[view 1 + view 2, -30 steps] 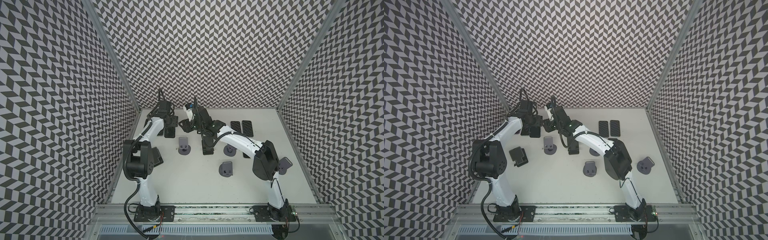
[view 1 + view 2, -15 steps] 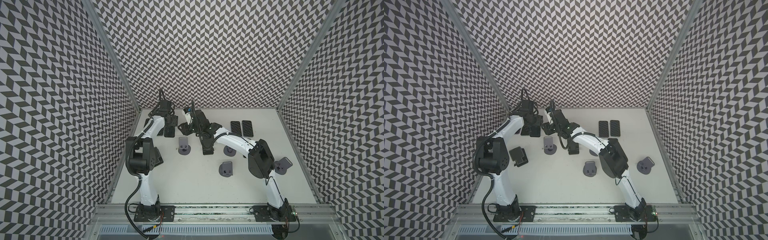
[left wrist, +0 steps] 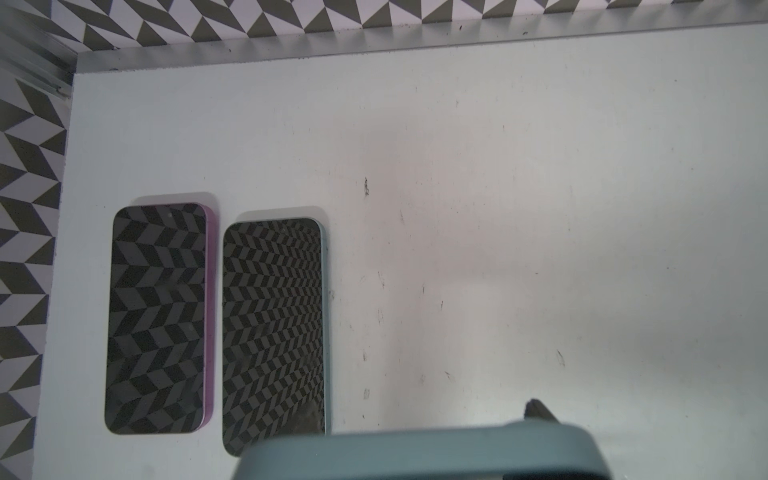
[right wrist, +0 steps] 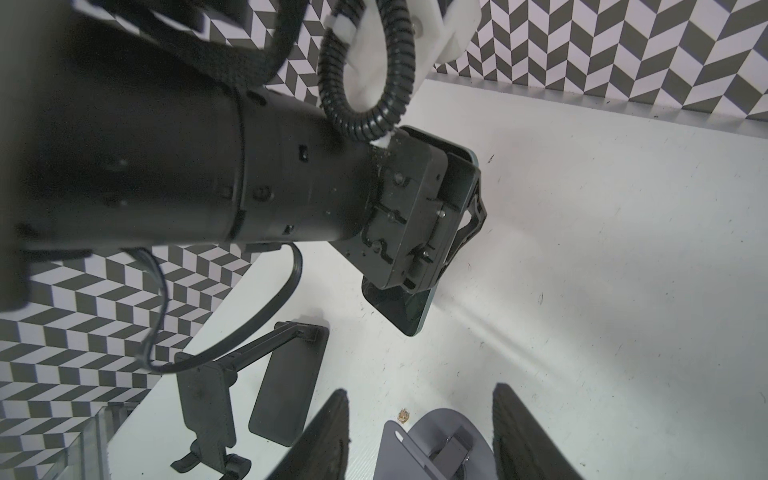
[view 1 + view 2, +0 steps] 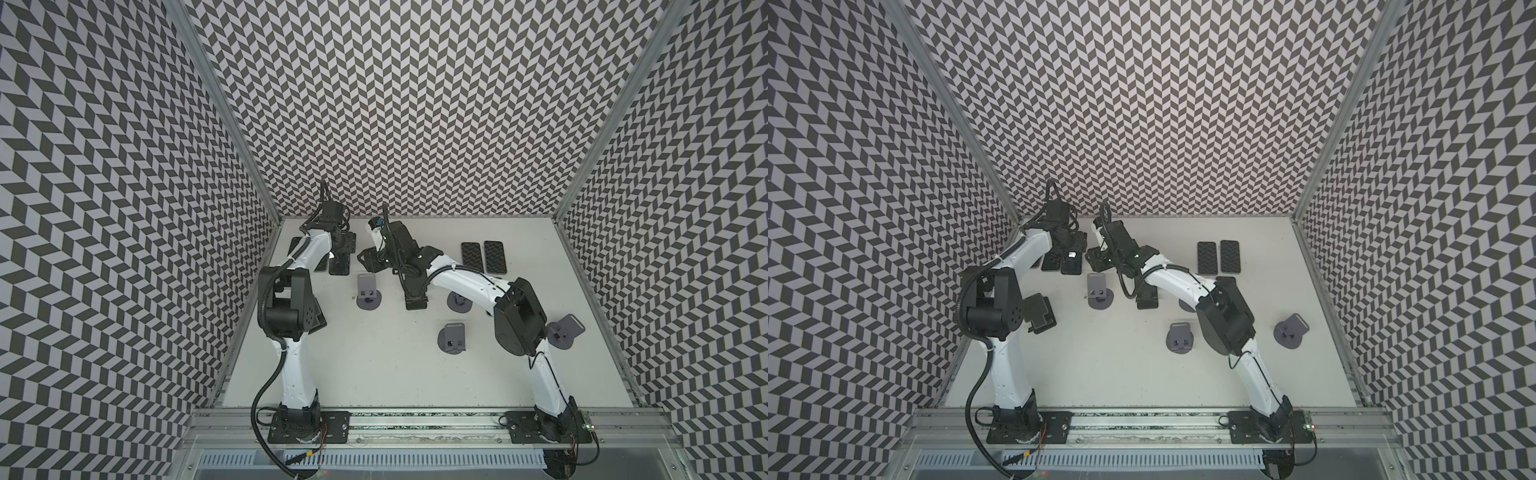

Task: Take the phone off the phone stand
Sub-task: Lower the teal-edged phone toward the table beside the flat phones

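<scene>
My left gripper [image 5: 340, 251] is shut on a teal-edged phone [image 4: 405, 307] near the table's back left. It grips the phone across its width, well above the table. In the left wrist view the phone's edge [image 3: 415, 453] fills the bottom, with one fingertip [image 3: 538, 409] showing behind it. The grey phone stand [image 5: 368, 293] stands empty to the right of it. My right gripper [image 4: 419, 392] hangs over that phone stand [image 4: 440, 449], open, with a finger on each side and table showing between the left finger and the stand.
A purple phone [image 3: 158, 316] and a teal phone [image 3: 272, 328] lie flat by the back left corner. Two phones [image 5: 482, 257] lie at the back right. Other grey stands [image 5: 453, 338] [image 5: 563, 330] dot the table. A black bracket-like holder [image 5: 1038, 316] lies by the left arm.
The right arm's elbow has swung a little to the left and the left arm's elbow has shifted slightly. The phone stays in the left gripper. The stand has not moved.
</scene>
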Robot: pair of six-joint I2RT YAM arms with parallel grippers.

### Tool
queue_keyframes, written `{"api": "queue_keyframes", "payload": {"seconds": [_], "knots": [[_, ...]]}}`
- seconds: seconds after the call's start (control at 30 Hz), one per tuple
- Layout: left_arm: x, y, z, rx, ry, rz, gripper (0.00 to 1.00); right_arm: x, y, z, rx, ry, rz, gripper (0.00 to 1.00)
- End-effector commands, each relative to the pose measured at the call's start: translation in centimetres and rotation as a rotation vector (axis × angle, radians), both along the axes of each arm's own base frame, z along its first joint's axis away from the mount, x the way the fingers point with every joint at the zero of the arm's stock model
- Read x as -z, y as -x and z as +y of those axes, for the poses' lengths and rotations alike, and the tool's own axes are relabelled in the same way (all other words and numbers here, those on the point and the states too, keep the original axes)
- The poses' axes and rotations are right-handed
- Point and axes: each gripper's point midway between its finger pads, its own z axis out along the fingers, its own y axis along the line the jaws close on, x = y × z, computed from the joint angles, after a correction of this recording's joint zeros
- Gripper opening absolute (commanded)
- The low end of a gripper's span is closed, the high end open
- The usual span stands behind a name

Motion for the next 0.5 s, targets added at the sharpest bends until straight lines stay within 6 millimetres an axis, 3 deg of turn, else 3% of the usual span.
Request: {"api": "queue_keyframes", "payload": {"seconds": [0.0, 0.47], "knots": [[-1.5, -1.1, 0.5, -0.004, -0.010, -0.038, 0.45, -0.6, -0.4, 0.0, 0.006, -0.012, -0.011, 0.54], [-0.5, -1.7, 1.2, -0.021, -0.036, -0.031, 0.45, 0.1, -0.7, 0.0, -0.002, -0.024, -0.004, 0.54]]}}
